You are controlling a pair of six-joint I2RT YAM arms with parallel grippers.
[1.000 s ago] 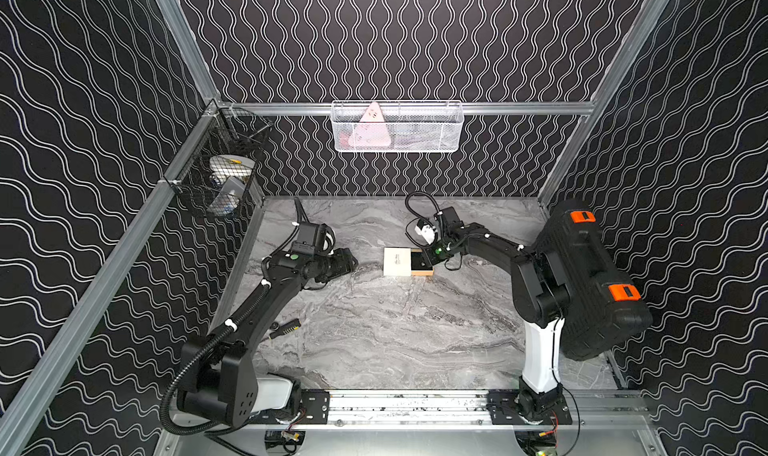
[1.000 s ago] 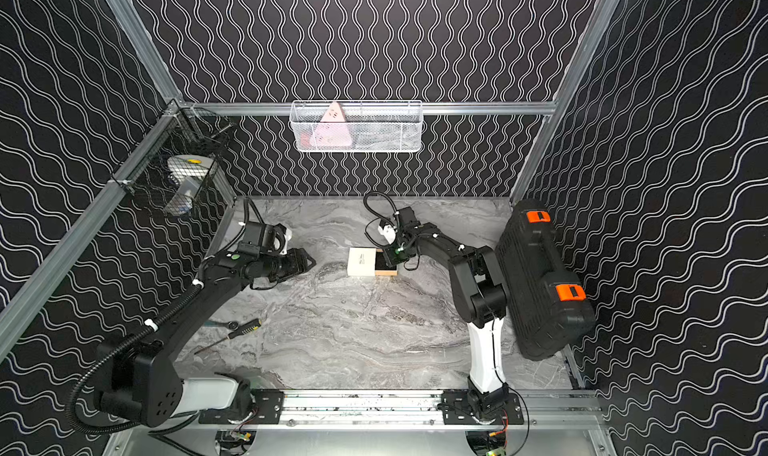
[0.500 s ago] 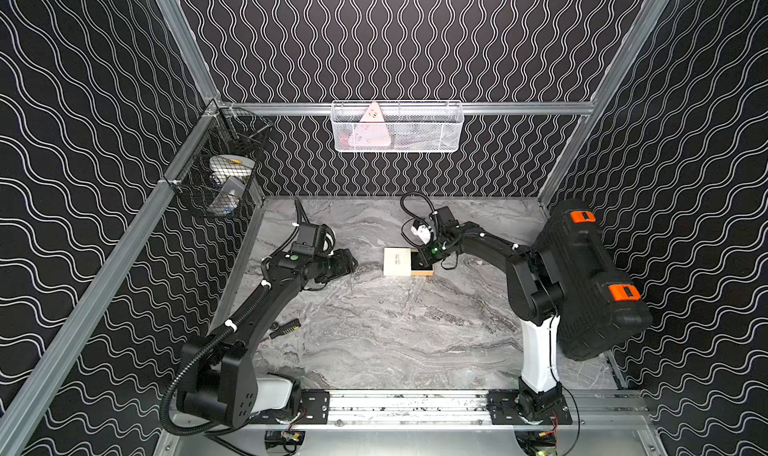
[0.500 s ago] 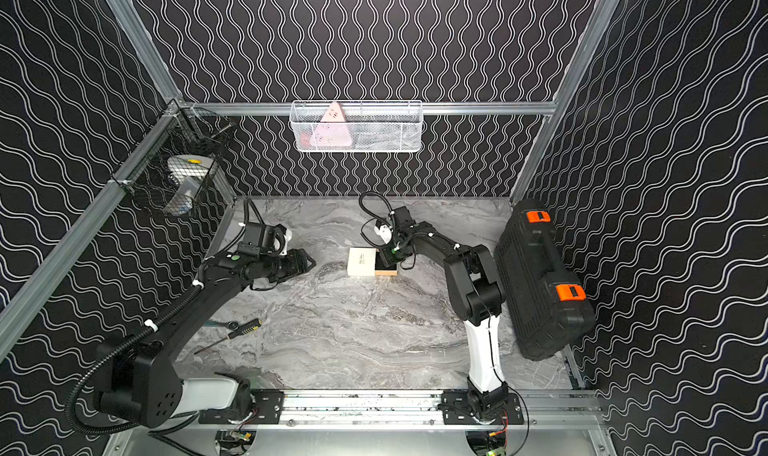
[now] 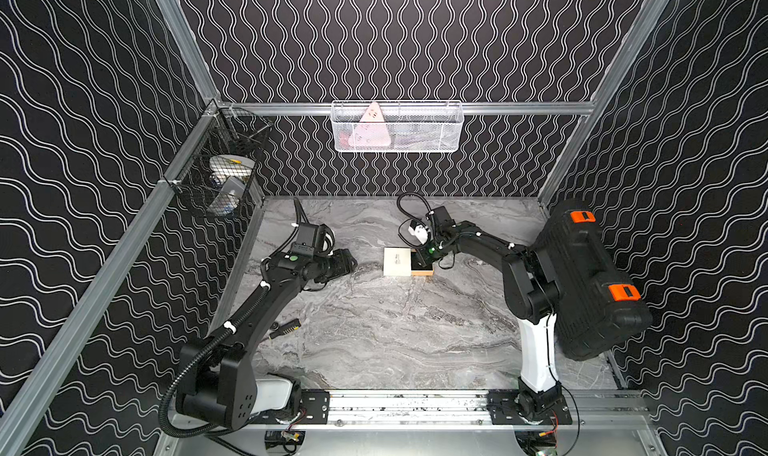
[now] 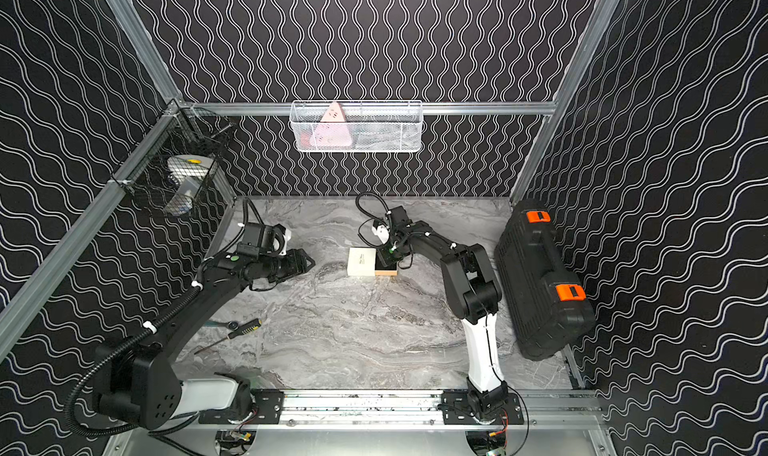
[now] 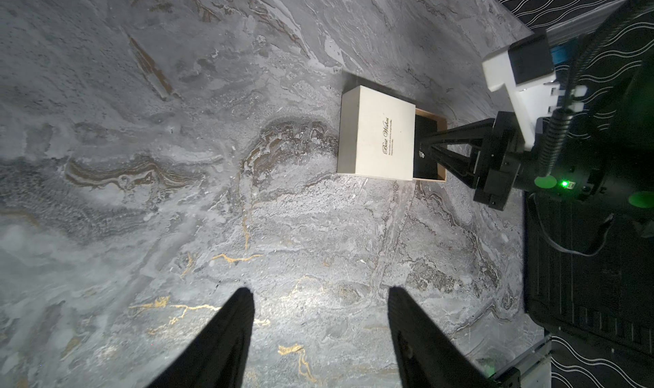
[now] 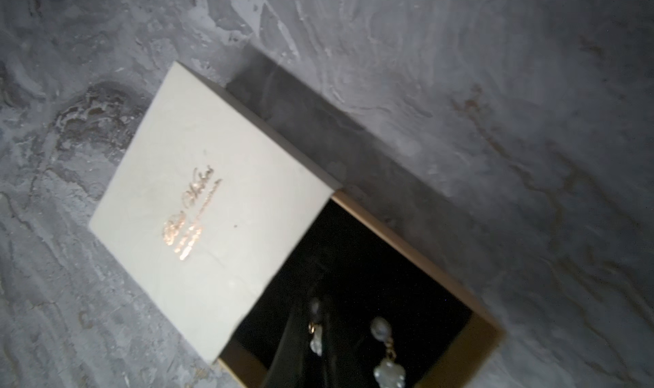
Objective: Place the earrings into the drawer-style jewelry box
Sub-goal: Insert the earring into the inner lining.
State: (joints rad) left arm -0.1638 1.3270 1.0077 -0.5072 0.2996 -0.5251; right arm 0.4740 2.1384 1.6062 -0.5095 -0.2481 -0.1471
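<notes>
The earrings (image 8: pixel 387 354) look light, dangly and slippery, best pinched at a bead; right fingers (image 7: pixel 456 135) pressed together, left fingers (image 7: pixel 226 340) spread, empty.

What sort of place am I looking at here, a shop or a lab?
Likely a robot test booth, not a shop: two arms bolted to a metal rail, patterned walls framed in aluminium, and staged props such as a small jewelry box and a black case.

Left arm (image 5: pixel 259 304): matte black links, white base segment, ribbed black cable conduit, white cable ties, green dot near wrist. Right arm (image 5: pixel 482 245): black, white lower link, green light. Left gripper (image 7: pixel 318 290): two black tapered fingers.
</notes>
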